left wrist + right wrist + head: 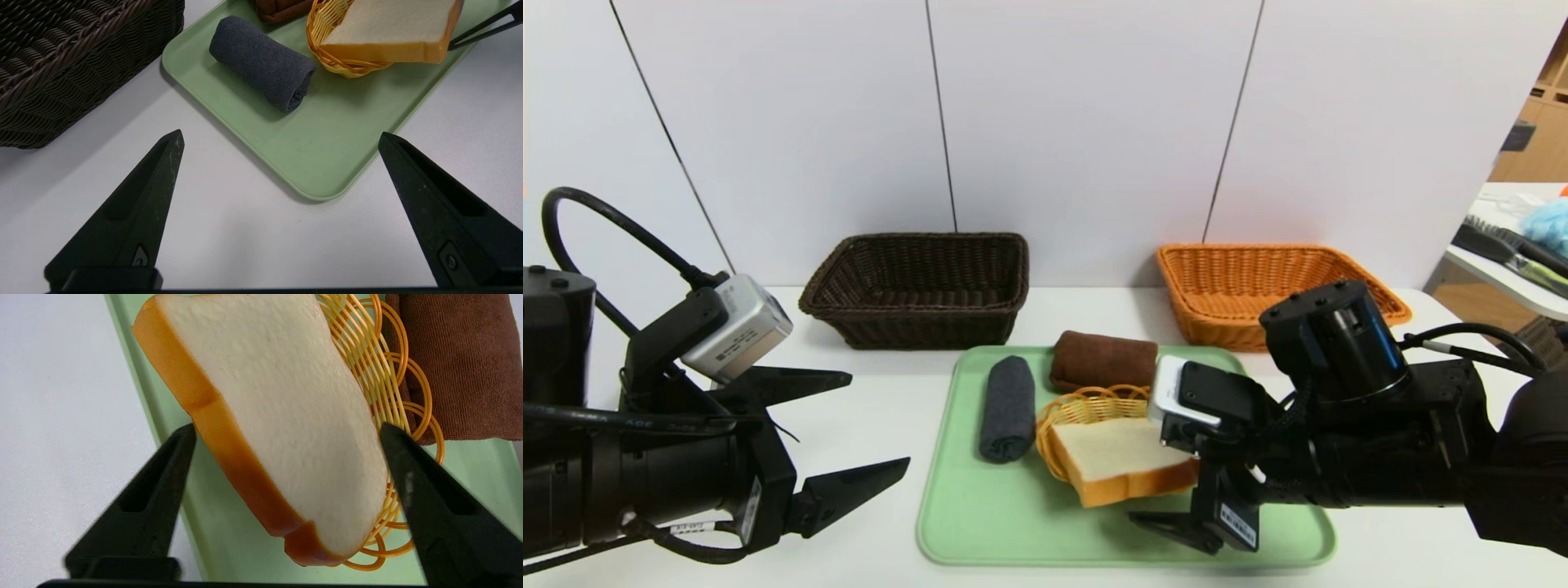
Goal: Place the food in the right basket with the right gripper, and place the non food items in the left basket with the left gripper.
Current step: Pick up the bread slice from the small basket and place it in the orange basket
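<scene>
Right end effector (286, 433) spread, fingers either side of bread slice (1123, 469) without a firm pinch; slice leans on small yellow basket (1086, 408), green tray (1013, 523). Left end effector (874, 425) spread, parked over counter (866, 563). Beyond: grey towel (1007, 408), brown towel (1103, 359), dark basket (919, 286), orange basket (1241, 286).

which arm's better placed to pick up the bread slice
Right. The right gripper already straddles the bread slice on the small yellow wire basket, jaws apart on either side. The left gripper hovers open over the table, off the green tray.
</scene>
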### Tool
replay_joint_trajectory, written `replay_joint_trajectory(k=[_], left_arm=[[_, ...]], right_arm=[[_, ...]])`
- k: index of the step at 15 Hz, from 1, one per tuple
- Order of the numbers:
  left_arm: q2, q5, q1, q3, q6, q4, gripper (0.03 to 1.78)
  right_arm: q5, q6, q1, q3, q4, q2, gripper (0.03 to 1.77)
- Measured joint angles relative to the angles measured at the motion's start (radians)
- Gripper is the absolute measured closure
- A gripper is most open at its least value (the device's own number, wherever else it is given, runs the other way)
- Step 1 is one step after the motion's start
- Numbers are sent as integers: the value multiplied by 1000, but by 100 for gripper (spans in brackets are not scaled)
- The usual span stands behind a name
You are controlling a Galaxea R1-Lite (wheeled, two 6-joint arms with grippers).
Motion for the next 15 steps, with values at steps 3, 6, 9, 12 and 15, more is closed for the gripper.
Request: replay_joint_trajectory(k=[3, 6, 9, 12, 15], left_arm=[[0, 0, 0, 1, 0, 0, 12], [0, 1, 0, 0, 0, 0, 12], [0, 0, 0, 1, 0, 0, 12], [-1, 0, 0, 1, 1, 0, 12], [-1, 1, 0, 0, 3, 0, 12]], right_arm=[[0, 1, 0, 3, 0, 2, 77], [1, 0, 0, 3, 0, 1, 105], [1, 0, 0, 3, -1, 0, 151], [2, 1, 0, -2, -3, -1, 151], [1, 2, 2, -6, -4, -3, 151]])
